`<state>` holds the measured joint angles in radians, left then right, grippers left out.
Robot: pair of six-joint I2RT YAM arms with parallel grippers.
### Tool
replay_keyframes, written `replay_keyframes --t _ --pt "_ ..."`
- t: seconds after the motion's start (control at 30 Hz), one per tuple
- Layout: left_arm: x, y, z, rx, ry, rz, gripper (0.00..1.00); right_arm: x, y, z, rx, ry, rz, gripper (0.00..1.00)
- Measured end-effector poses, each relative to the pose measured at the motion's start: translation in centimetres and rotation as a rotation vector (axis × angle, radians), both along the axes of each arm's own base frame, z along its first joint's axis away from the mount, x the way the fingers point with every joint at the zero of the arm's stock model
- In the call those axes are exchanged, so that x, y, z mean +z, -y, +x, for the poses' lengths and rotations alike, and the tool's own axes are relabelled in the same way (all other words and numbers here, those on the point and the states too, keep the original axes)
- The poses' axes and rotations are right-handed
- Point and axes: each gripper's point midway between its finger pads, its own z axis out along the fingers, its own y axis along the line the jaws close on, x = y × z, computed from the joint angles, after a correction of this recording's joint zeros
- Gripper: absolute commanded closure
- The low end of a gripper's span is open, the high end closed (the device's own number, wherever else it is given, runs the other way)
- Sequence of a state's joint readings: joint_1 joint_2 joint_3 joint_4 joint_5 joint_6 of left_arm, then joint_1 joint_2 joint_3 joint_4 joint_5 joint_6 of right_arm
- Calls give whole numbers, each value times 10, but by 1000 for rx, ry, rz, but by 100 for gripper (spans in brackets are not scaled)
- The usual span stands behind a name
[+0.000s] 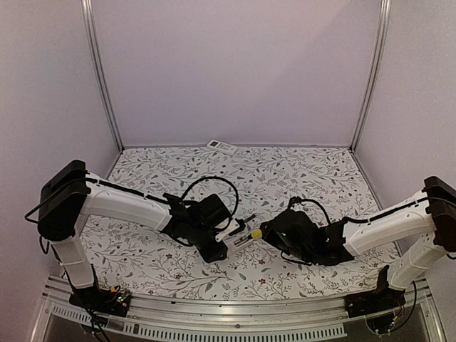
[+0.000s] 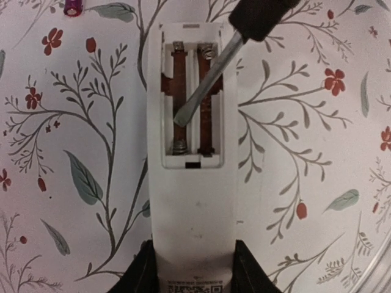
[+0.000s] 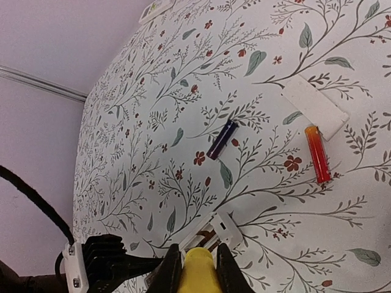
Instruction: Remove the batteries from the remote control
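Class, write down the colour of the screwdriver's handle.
Yellow. The screwdriver handle shows best in the right wrist view.

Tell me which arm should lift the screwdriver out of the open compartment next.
Right. The right fingers grip the screwdriver by its yellow handle, blade in the compartment; the left fingers hold the remote control.

floral-printed table cover (image 1: 313, 178) spread under everything, broad white remote (image 1: 222, 147) left at the far edge, flat white lid (image 3: 314, 105) laid on the print, yellow-handled screwdriver (image 3: 197, 268) tilted, flat metal blade exposed
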<state>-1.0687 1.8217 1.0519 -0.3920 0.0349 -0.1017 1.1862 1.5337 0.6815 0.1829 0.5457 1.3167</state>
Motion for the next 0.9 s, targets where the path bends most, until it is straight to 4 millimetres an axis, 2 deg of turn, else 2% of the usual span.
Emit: replay_keyframes --t 0.17,0.23,0.33,0.4,0.53,0.77,0.9 --pt "0 0 -1 -29 28 14 79 5 5 -6 38 10 -6 100" --pt "1 2 -3 -41 32 12 67 14 10 -9 58 25 -17 100" --pt "5 5 -4 -53 42 0 41 42 20 -12 77 71 -13 100" --pt "9 6 -3 -61 51 -10 26 58 29 -12 72 102 -16 100" --pt "32 11 2 -47 71 -71 10 72 54 -4 41 132 -59 100" --pt "83 13 17 -11 91 -218 6 68 109 24 -27 138 -145 100" --pt "105 6 43 57 92 -285 6 57 127 39 2 102 -171 100"
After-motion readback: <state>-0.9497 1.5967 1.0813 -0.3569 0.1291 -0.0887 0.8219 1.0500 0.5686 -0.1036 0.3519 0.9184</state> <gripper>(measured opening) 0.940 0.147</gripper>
